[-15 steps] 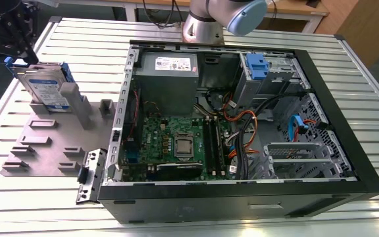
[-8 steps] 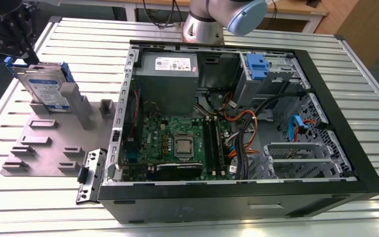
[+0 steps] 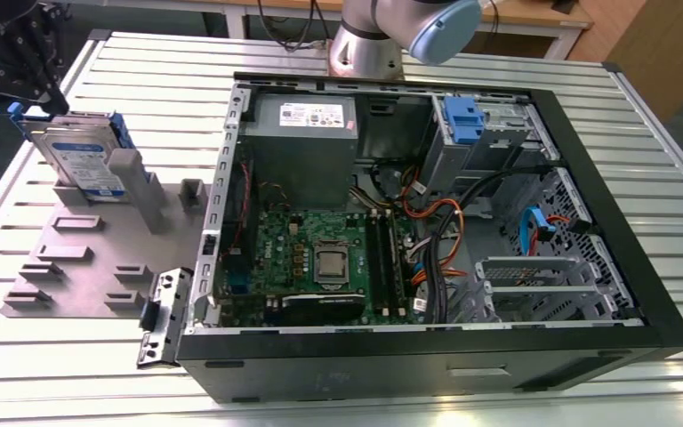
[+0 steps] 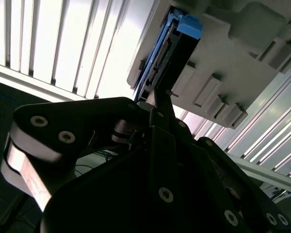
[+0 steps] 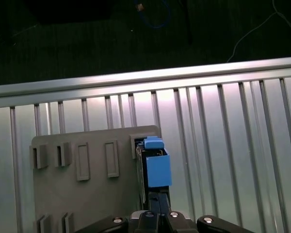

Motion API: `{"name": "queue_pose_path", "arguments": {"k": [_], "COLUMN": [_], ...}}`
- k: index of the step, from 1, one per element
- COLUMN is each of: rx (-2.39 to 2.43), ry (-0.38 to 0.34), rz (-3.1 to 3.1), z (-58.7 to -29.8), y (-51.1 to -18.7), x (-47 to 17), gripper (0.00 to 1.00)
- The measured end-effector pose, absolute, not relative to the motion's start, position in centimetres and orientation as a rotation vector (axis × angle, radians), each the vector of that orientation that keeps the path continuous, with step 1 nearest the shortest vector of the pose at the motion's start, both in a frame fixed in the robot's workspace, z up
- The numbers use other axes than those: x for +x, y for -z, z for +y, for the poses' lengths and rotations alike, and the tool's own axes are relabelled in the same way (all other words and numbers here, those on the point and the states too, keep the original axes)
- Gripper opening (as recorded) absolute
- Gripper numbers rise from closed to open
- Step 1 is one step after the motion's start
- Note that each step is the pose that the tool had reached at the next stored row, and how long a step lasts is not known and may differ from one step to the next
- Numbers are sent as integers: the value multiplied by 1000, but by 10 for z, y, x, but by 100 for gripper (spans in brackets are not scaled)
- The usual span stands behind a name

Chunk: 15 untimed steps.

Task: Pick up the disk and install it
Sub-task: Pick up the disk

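The exterior view is giving me what my wrist views are not: one open case [image 3: 626,222] on the exterior view's right, holding one blue caddy [image 3: 462,120] at its far side. The one disk [image 3: 81,165] is standing on edge in the one grey plate [image 3: 92,258] at the exterior view's left, outside the case. My one claw [image 3: 43,93] is hovering at its far end. Both wrist views are showing it drawn together, right by the disk's blue-tabbed end.

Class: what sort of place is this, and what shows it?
Probably a robotics lab bench: an opened computer case on a slatted metal table, a robot arm, and the disk standing in a grey fixture.
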State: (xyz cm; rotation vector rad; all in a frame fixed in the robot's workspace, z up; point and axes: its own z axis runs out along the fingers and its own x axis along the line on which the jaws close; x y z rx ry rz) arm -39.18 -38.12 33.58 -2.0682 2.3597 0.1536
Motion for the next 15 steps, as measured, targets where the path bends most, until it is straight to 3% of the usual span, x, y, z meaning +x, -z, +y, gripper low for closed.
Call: {"name": "queue_pose_path", "arguments": {"k": [15], "rx": [-2061], "ry": [-135], "rz": [2350], "z": [-381], "y": [-336], "x": [-392], "gripper": [11]}}
